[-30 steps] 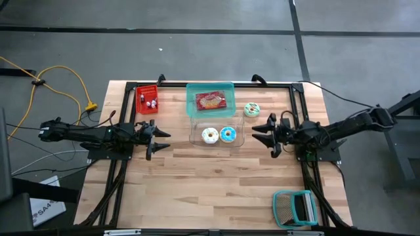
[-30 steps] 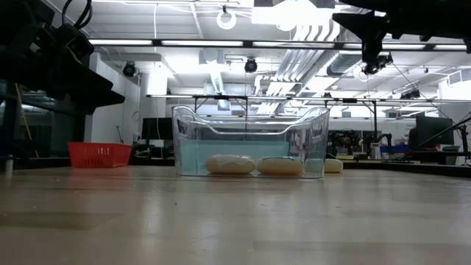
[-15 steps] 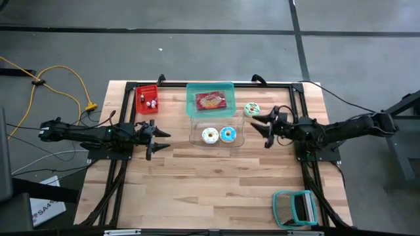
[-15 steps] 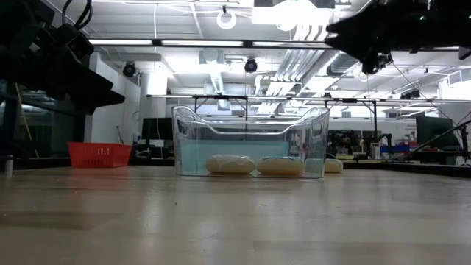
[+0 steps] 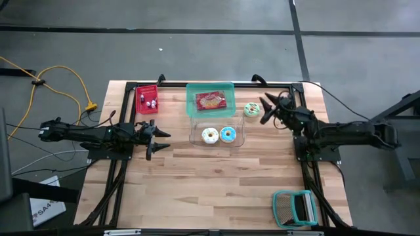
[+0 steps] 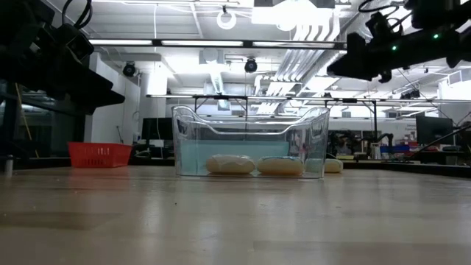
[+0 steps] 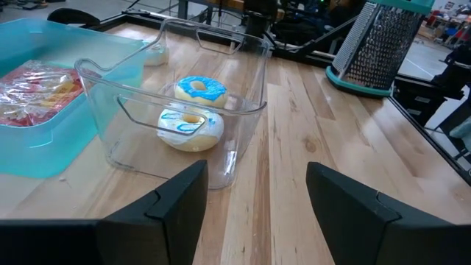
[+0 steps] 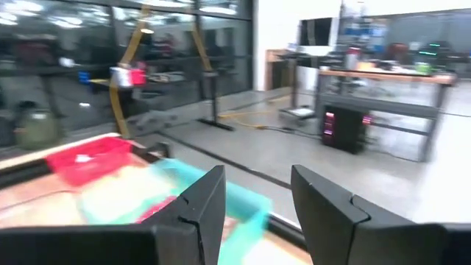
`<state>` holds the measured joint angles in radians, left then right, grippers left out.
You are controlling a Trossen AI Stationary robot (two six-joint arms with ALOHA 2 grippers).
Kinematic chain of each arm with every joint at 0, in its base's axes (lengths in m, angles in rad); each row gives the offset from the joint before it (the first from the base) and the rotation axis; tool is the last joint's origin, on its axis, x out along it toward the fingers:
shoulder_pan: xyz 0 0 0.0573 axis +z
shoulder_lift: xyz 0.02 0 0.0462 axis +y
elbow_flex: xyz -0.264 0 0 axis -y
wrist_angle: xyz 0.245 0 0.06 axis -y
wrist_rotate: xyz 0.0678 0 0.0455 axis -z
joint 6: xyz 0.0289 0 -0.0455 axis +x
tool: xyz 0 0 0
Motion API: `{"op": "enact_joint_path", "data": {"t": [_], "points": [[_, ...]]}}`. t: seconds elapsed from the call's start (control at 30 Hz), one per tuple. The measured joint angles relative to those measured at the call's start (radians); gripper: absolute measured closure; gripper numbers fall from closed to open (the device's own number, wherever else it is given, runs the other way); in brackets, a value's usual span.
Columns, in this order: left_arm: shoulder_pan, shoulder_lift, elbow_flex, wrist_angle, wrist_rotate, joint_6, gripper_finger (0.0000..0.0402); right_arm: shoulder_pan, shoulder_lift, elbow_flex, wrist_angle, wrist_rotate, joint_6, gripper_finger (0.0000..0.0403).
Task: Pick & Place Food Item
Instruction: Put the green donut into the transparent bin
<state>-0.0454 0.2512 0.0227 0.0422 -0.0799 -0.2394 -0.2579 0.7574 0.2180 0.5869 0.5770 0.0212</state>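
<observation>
Right gripper: upper right of centre, beside green donut, fingers spread, empty.
Left gripper: left of centre, spread, empty.
Bin: centre, two donuts inside.

Red basket at the table's far edge, beyond the left gripper; teal-framed grater lying near the front edge, well in front of the right gripper.

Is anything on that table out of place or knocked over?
One green-iced doughnut sits on the bare table, outside the clear bin that holds two others. The right gripper is beside it. Nothing looks spilled, tipped or damaged.
</observation>
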Motion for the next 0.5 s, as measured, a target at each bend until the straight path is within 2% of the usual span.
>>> {"op": "enact_joint_path", "data": {"t": [0.27,0.5], "points": [[0.000,0.000,0.000,0.000,0.000,0.000,0.0176,-0.157,0.000,0.000,-0.037,0.001,0.000,0.0258],[0.000,0.000,0.000,0.000,0.000,0.000,0.0176,-0.229,0.000,0.000,-0.073,-0.041,0.015,0.0258]]}}
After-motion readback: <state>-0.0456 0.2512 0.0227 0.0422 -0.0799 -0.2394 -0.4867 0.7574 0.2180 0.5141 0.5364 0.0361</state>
